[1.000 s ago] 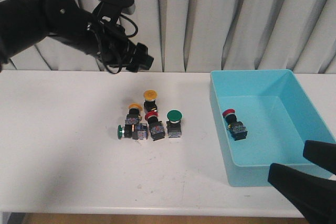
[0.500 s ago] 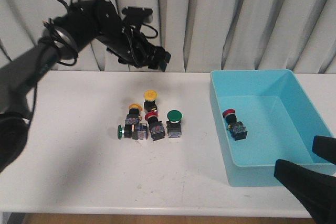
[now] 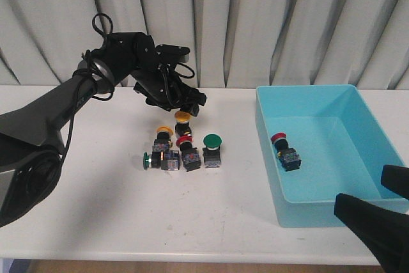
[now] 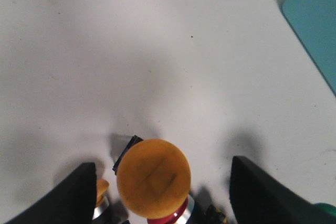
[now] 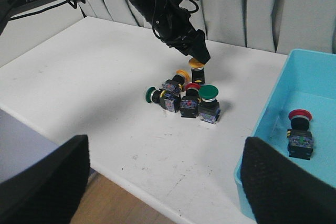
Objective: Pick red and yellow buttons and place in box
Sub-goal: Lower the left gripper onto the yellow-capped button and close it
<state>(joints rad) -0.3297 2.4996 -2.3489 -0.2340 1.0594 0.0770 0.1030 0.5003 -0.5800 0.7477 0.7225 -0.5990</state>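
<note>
Left pincer [image 3: 185,108]: hangs directly above the rear yellow button, fingers [image 4: 71,195] spread apart with the cap between them in the left wrist view; not touching it
Rear yellow-capped push-button switch on a black body [image 3: 183,118]: stands upright on the white table [image 3: 83,177], near the middle, toward the far edge; the rearmost of the cluster
Second yellow-capped button [image 3: 163,133]: just in front of it, tipped over
Red-capped button on the table [image 3: 186,144]: in the cluster's middle, touching its neighbours
Green-capped switches: one upright [image 3: 212,142] at the cluster's right; one on its side [image 3: 148,158] at its left
Large turquoise-blue plastic box [image 3: 268,158]: by the table's right edge; one red-capped button [image 3: 281,143] lies inside, near its left wall
Right pincer [image 3: 377,206]: at the near right corner, fingers spread wide, holding nothing
</note>
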